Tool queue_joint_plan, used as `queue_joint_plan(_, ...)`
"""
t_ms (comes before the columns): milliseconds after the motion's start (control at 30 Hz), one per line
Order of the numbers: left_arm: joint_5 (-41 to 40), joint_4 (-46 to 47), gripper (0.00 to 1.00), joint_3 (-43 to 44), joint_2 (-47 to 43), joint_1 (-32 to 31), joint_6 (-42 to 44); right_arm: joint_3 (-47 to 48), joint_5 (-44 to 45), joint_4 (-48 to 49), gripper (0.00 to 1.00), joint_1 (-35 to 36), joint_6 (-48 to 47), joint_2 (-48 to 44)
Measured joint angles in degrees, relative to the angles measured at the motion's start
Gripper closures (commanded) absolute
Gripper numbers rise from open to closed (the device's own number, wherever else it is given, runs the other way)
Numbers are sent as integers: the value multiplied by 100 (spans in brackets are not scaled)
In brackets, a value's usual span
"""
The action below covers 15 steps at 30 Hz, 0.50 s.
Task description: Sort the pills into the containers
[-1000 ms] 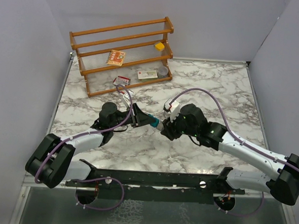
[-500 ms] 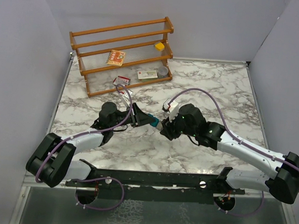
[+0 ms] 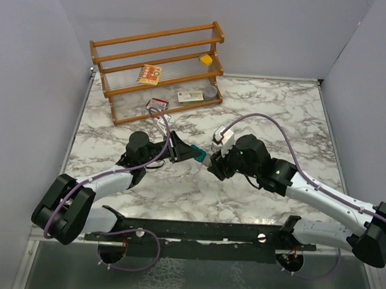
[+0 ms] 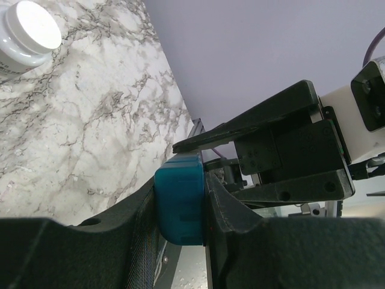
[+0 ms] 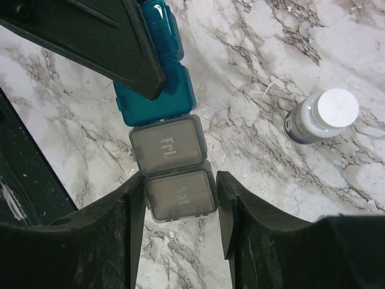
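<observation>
The containers (image 3: 197, 154) are one strip of joined square compartments, teal at one end and grey at the other, held well above the marble between the two arms. My left gripper (image 4: 180, 180) is shut on the teal end (image 4: 179, 198). My right gripper (image 5: 180, 180) straddles the grey compartment marked "Sat" (image 5: 179, 195). Its left finger touches the compartment and a thin gap shows at the right finger. The "Fri" compartment (image 5: 167, 147) and the teal ones (image 5: 159, 90) lie beyond, lids closed. No pills show.
A small greyish bottle with a white cap (image 5: 322, 117) stands on the marble to the right of the strip, also in the left wrist view (image 4: 27, 36). A wooden rack (image 3: 158, 70) with small boxes stands at the back left.
The right gripper's jaws have eased a little wider around the grey end. Both grippers and the strip have risen slightly.
</observation>
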Motion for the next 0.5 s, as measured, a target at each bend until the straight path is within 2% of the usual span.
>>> queue_joint_plan(267, 11, 94, 100, 63, -11, 0, -55, 122, 273, -129, 52, 42, -98, -127)
queue_joint_plan(400, 7, 96, 100, 90, -15, -4, -63, 142, 404, -181, 46, 52, -103, -190)
queue_joint_plan(500, 2, 76, 100, 98, -15, 7, -39, 203, 632, -249, 46, 50, -96, -212)
